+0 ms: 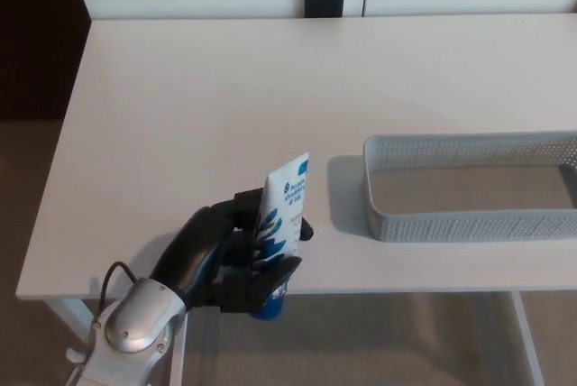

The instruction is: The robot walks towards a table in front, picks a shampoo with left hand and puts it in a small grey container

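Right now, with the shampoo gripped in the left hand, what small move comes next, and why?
Probably carry it rightward and a little up. The left hand is shut on the white-and-blue shampoo tube at the near edge of the white table, while the empty grey perforated container sits to its right.

Soft, even indoor light fills the frame, and the white table (pixel 225 115) reads bright, paling almost to washout toward 1 o'clock. Light seems to arrive from the 3 o'clock side: the grey container (pixel 469 224) throws a faint, blurred-edged shadow from its end wall toward 9 o'clock, and the left hand (pixel 216 255) leaves a weak grey smudge on the tabletop toward 9 o'clock. The container's floor is dimmer than the table around it. The corner at 10 o'clock falls to near black with no detail. A small highlight sits on the silver wrist shell (pixel 135 327). Focus is soft overall; the print on the shampoo tube (pixel 284 197) is unreadable. Table edges look straight, with no obvious bending.
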`<state>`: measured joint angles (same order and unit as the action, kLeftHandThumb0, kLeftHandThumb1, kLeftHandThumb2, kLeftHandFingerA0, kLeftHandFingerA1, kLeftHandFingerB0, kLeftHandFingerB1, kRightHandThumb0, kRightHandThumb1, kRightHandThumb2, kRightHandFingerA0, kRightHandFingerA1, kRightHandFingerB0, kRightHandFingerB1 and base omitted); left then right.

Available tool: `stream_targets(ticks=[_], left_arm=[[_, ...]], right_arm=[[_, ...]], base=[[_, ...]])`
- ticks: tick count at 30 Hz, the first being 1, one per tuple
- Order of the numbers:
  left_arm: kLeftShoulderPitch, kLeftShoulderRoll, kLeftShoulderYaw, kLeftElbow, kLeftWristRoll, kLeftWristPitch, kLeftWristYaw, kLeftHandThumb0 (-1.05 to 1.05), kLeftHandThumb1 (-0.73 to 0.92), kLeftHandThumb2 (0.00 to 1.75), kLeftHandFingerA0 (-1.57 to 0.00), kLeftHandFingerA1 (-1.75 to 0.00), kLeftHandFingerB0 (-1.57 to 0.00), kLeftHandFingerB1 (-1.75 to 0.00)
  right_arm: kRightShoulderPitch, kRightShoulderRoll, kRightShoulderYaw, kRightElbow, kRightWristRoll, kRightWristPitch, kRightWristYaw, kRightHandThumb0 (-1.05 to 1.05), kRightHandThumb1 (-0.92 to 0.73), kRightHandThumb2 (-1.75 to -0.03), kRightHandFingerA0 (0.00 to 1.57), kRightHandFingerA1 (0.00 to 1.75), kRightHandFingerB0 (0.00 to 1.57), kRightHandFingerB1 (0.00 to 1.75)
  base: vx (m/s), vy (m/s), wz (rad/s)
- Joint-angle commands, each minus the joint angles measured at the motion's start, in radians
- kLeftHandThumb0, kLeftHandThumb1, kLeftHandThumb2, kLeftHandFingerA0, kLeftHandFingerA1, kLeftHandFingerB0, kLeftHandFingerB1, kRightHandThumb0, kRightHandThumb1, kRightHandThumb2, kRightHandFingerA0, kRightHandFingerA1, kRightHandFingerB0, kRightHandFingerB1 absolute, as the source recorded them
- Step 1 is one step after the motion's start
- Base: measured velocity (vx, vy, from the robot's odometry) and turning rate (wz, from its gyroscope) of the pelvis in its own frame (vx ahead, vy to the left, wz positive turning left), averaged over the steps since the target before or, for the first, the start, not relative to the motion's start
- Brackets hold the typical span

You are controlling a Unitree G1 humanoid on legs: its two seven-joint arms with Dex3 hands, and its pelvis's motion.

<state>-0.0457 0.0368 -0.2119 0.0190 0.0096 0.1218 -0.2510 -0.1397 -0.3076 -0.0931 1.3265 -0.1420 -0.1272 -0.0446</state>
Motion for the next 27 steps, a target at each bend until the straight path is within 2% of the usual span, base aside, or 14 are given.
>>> stream_targets(ticks=[1, 3, 5, 7, 9, 11, 12, 15, 18, 20, 24, 27], left_arm=[[-0.006, -0.059, 0.041, -0.135, -0.098, 0.092, 0.007, -0.03, 0.69, 0.94, -0.79, -1.70, -0.59, -1.34], [-0.022, -0.072, 0.045, -0.196, -0.105, 0.127, 0.008, -0.01, 0.67, 0.96, -0.78, -1.70, -0.60, -1.35], [-0.073, -0.083, 0.047, -0.296, -0.131, 0.180, -0.001, 0.00, 0.78, 0.86, -0.81, -1.69, -0.63, -1.38], [-0.114, -0.085, 0.043, -0.334, -0.131, 0.203, -0.003, 0.00, 0.80, 0.85, -0.87, -1.65, -0.66, -1.35], [-0.196, -0.087, 0.029, -0.381, -0.130, 0.258, -0.007, 0.01, 0.79, 0.85, -0.92, -1.66, -0.70, -1.33], [-0.247, -0.078, 0.001, -0.380, -0.086, 0.253, -0.001, 0.01, 0.77, 0.89, -0.94, -1.59, -0.74, -1.30], [-0.274, -0.079, -0.017, -0.364, -0.064, 0.244, 0.006, 0.00, 0.71, 0.92, -1.01, -1.50, -0.82, -1.26], [-0.346, -0.077, -0.057, -0.319, -0.024, 0.257, 0.022, -0.10, 0.69, 0.89, -1.01, -1.45, -0.84, -1.21], [-0.398, -0.072, -0.083, -0.283, 0.001, 0.282, 0.030, -0.16, 0.67, 0.88, -1.03, -1.43, -0.87, -1.19], [-0.470, -0.087, -0.113, -0.183, 0.028, 0.274, 0.035, -0.13, 0.70, 0.85, -0.97, -1.42, -0.85, -1.14], [-0.578, -0.111, -0.145, -0.010, 0.071, 0.255, 0.063, -0.14, 0.68, 0.88, -1.01, -1.39, -0.87, -1.10], [-0.617, -0.132, -0.153, 0.067, 0.087, 0.237, 0.078, -0.16, 0.67, 0.88, -0.98, -1.42, -0.86, -1.16]], right_arm=[[-0.011, -0.007, -0.008, 0.002, 0.011, 0.016, 0.011, -0.30, -0.69, -0.60, 0.69, 0.45, 0.57, 0.41], [-0.011, -0.007, -0.006, 0.002, 0.009, 0.013, 0.009, -0.30, -0.68, -0.60, 0.69, 0.45, 0.57, 0.41], [-0.012, -0.008, -0.006, 0.003, 0.009, 0.014, 0.013, -0.30, -0.70, -0.60, 0.70, 0.45, 0.57, 0.41], [-0.015, -0.010, -0.008, 0.004, 0.010, 0.015, 0.015, -0.29, -0.70, -0.60, 0.69, 0.45, 0.57, 0.41], [-0.016, -0.009, -0.011, 0.004, 0.013, 0.016, 0.016, -0.29, -0.70, -0.60, 0.71, 0.45, 0.57, 0.41], [-0.017, -0.006, -0.009, 0.005, 0.009, 0.024, 0.012, -0.29, -0.70, -0.60, 0.71, 0.45, 0.57, 0.41], [-0.015, -0.004, -0.008, 0.005, 0.009, 0.025, 0.013, -0.29, -0.70, -0.60, 0.70, 0.45, 0.57, 0.41], [-0.011, -0.001, -0.004, 0.004, 0.005, 0.020, 0.013, -0.30, -0.70, -0.60, 0.72, 0.47, 0.57, 0.41], [-0.010, 0.001, -0.002, 0.004, 0.003, 0.019, 0.012, -0.30, -0.69, -0.59, 0.72, 0.47, 0.57, 0.41], [-0.011, 0.003, -0.001, 0.005, 0.002, 0.020, 0.008, -0.30, -0.68, -0.60, 0.72, 0.47, 0.56, 0.41], [-0.018, 0.006, 0.008, 0.003, -0.005, 0.020, 0.005, -0.31, -0.68, -0.59, 0.71, 0.46, 0.57, 0.41], [-0.023, 0.007, 0.012, 0.003, -0.007, 0.020, 0.008, -0.30, -0.68, -0.59, 0.71, 0.46, 0.57, 0.41]], base=[[0.00, 0.000, 0.00], [0.00, 0.000, 0.00], [0.00, 0.000, 0.00], [0.00, 0.000, 0.00], [0.00, 0.000, 0.00], [0.00, 0.000, 0.00], [0.00, 0.000, 0.00], [0.00, 0.000, 0.00], [0.00, 0.000, 0.00], [0.00, 0.000, 0.00], [0.00, 0.000, 0.00], [0.00, 0.000, 0.00]])
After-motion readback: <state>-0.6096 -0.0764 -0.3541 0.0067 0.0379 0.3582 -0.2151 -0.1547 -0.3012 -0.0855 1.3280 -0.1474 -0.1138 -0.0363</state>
